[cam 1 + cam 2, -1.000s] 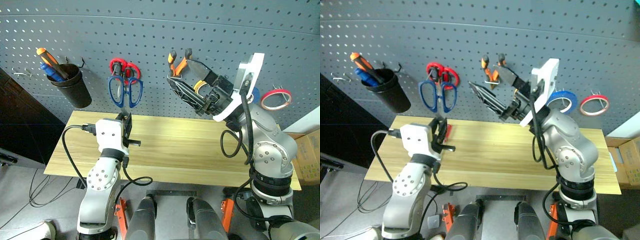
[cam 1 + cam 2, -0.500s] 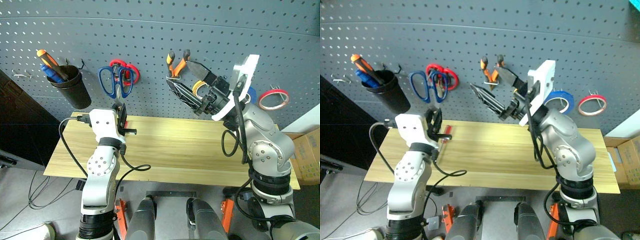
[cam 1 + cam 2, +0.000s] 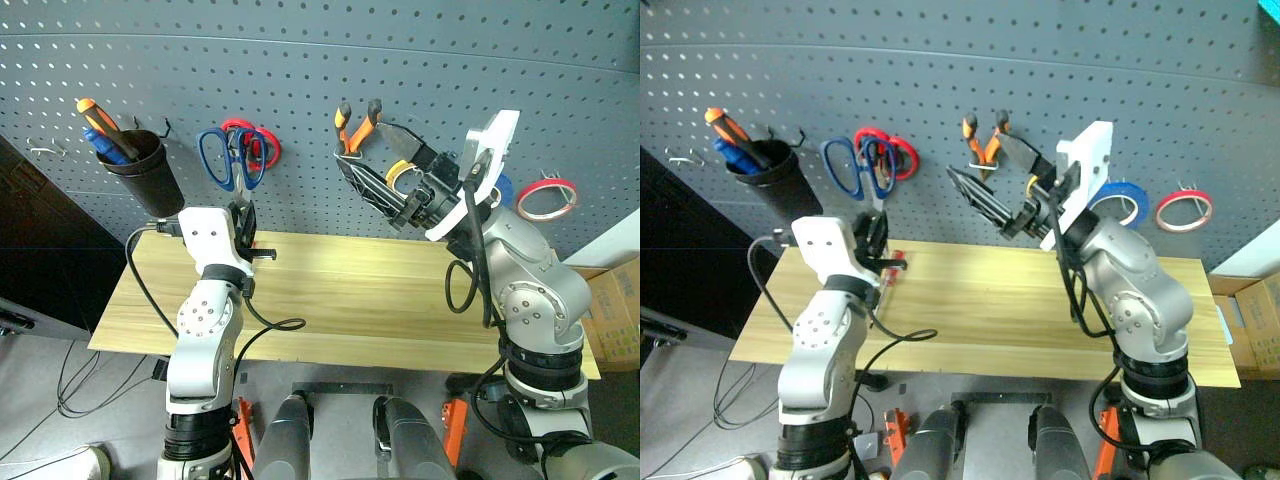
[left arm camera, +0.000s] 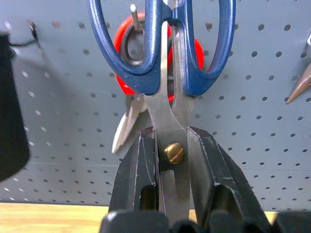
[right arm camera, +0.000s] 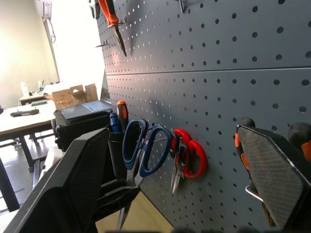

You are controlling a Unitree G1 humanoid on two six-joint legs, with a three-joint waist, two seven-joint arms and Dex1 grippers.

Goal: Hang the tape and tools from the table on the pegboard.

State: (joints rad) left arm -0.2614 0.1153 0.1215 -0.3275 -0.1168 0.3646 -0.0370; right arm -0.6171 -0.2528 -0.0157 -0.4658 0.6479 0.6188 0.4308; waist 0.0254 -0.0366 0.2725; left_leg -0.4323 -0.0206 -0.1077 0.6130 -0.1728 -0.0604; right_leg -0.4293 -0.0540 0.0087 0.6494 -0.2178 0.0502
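My left gripper [image 3: 242, 215] is shut on the blades of the dark-blue-handled scissors [image 4: 160, 58], holding them upright with the handles in front of the pegboard [image 3: 300, 80]. The blue handles overlap the red-handled scissors [image 4: 127, 53], and a hook shows through one blue loop. The orange-and-black pliers [image 3: 985, 140] hang on the board, and my right gripper [image 3: 980, 165] stands open just in front of them, holding nothing. The blue tape [image 3: 1135, 195] hangs behind my right wrist. A red-handled screwdriver [image 3: 892, 268] lies on the table [image 3: 380, 300] under my left gripper.
A black cup [image 3: 145, 170] holding an orange-and-black screwdriver [image 3: 95, 115] hangs at the board's left. A red tape ring [image 3: 1161, 210] hangs at the far right. A cardboard box [image 3: 615, 310] stands beyond the table's right end.
My left gripper has carried the blue scissors up and closer to the pegboard, so their handles now sit over the red scissors. My right gripper has stayed where it was.
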